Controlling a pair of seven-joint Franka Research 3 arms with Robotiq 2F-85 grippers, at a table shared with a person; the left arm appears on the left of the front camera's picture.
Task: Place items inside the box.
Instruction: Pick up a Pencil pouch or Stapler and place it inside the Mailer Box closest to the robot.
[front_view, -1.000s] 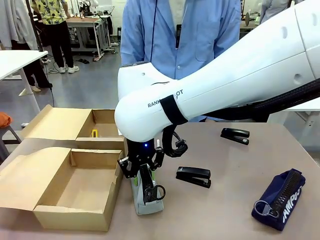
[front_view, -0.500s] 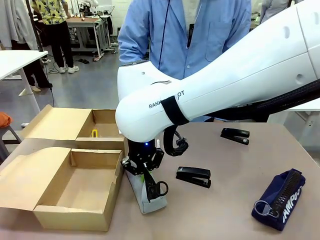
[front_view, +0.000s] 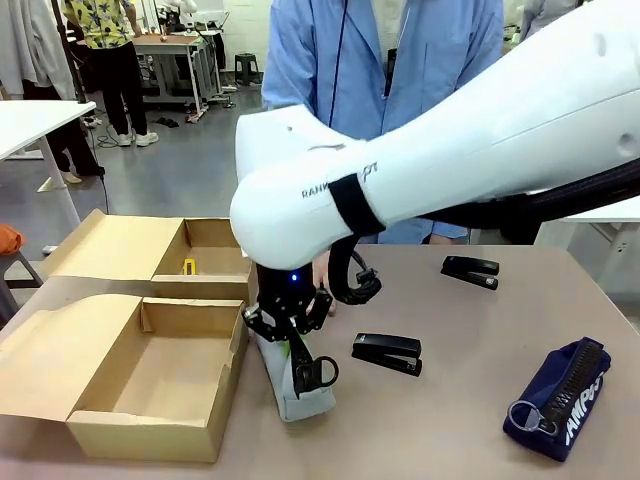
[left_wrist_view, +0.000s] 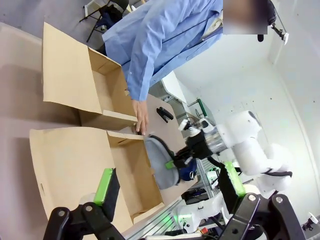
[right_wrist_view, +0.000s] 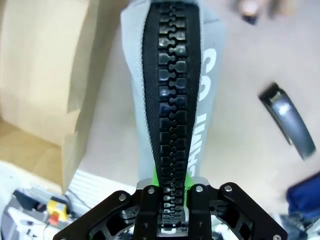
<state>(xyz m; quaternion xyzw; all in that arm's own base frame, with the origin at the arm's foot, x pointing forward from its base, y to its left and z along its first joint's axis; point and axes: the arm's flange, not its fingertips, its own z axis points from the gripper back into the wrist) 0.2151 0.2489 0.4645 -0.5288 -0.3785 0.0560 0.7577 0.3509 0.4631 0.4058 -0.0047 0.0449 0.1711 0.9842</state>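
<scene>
The right gripper (front_view: 290, 322) hangs fingers-down from an arm that reaches across the bench (front_view: 450, 420). Its fingers pinch the zip ridge of the grey case (front_view: 297, 385). The left gripper (left_wrist_view: 167, 176) is well apart from the case, its fingers spread wide. An open box (front_view: 140, 435) stands just beside the case at its 9 o'clock. A second box (front_view: 210, 235) at 11 o'clock holds a small yellow item (front_view: 189, 266). The case is tilted with its long axis running from 11 to 5 o'clock: the high end is in the fingers, and the low end seems to rest on the bench.
</scene>
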